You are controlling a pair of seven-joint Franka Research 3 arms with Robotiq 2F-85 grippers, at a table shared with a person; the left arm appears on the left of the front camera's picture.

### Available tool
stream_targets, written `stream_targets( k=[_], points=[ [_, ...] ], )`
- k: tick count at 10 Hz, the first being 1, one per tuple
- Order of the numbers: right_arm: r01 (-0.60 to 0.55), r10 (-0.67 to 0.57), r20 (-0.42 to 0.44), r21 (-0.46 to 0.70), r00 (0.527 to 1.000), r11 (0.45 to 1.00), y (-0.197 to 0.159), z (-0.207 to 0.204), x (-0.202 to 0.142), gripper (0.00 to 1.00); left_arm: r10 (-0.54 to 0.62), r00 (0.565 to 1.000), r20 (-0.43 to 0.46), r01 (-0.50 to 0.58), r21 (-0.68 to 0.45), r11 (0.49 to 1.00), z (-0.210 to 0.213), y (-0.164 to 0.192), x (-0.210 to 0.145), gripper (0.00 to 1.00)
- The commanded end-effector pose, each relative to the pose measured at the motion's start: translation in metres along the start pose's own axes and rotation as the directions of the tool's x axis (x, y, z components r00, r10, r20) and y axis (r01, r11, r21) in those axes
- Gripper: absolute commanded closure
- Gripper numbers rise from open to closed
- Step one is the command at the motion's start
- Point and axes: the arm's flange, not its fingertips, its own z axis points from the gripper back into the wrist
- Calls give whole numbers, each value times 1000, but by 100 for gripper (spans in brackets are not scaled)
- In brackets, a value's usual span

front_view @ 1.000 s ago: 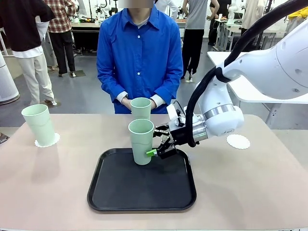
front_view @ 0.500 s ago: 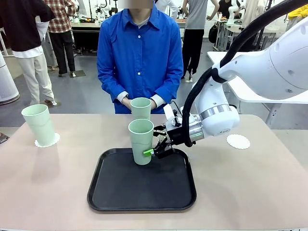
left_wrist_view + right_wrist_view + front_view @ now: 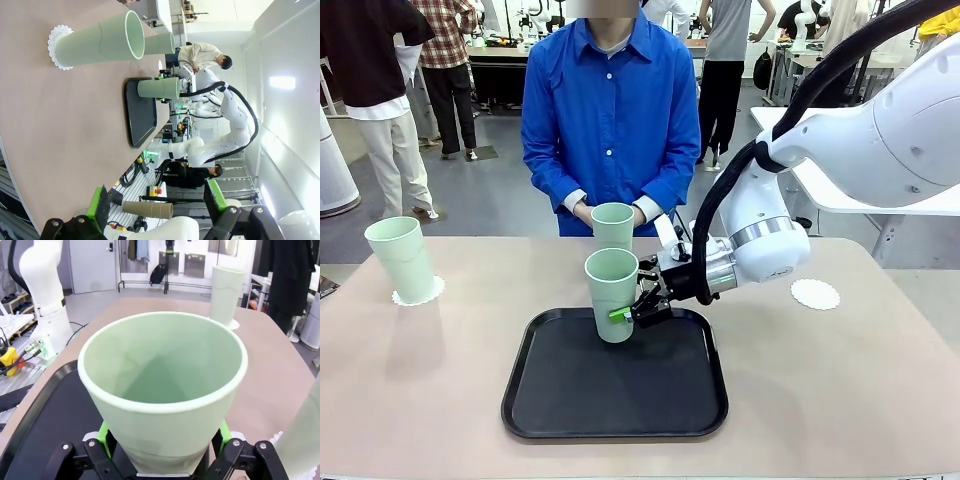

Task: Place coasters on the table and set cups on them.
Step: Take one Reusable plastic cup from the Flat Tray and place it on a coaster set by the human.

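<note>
Gripping a tall pale mint-green plastic cup [image 3: 612, 294] low on its wall, the right gripper [image 3: 632, 312] is clamping it upright over the black rounded-square tray [image 3: 616, 385]; the left gripper [image 3: 159, 206] is gaping, holding nothing.

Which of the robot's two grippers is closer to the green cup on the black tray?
The right. The right gripper has its fingers closed around the cup on the tray. The left gripper hangs open, well away at the table's left end.

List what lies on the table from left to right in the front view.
Cup on coaster → tray with the cup gripped by the right end effector, and another cup on a coaster just behind it → bare coaster.
</note>
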Motion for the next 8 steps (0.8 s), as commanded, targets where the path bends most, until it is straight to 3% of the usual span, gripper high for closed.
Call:
stream_targets(
  k=[1,2,4,6,8],
  points=[
    [-12,12,38,-6,999,1000,-3,-3,-6,63,4,1000,9,-4,10,1000,-1,-1,-2,0],
    [-8,8,37,-10,999,1000,-3,-3,-6,100,4,1000,9,-4,10,1000,-1,-1,-2,0],
    [80,-80,43,-3,996,997,14,1,17,100,4,1000,9,-4,10,1000,-1,-1,-2,0],
    [133,-132,71,-8,989,991,34,23,71,100,4,1000,9,-4,10,1000,-1,-1,-2,0],
    [116,-111,78,-70,991,991,42,57,130,100,4,1000,9,-4,10,1000,-1,-1,-2,0]
  ],
)
